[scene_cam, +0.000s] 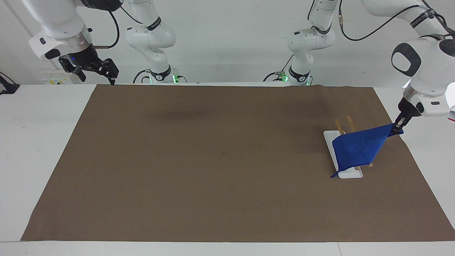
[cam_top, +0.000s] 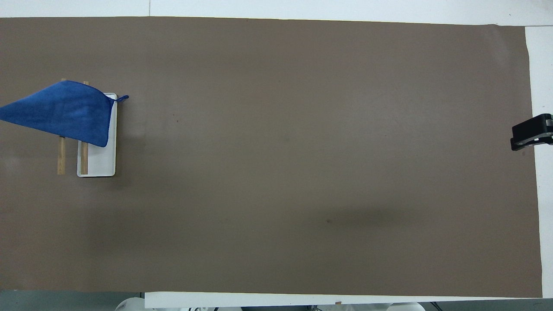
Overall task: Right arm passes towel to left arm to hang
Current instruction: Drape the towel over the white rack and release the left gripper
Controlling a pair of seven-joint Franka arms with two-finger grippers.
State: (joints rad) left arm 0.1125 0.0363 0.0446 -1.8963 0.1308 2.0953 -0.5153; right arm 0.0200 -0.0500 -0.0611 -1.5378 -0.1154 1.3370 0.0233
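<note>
Facing view shows your left fingers (scene_cam: 397, 129) pinched on the towel (scene_cam: 359, 149) corner, cloth stretching away from them over the rack (scene_cam: 343, 155), right fingers (scene_cam: 95, 73) spread empty.

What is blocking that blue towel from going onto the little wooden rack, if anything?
Nothing visible. The towel already drapes over the rack of two wooden bars on its white base, one corner pinched in the left gripper. The right gripper waits, open, over the right arm's end of the table.

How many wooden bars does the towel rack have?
2. Both wooden bars run side by side above the white base at the left arm's end of the table, partly covered by the towel.
</note>
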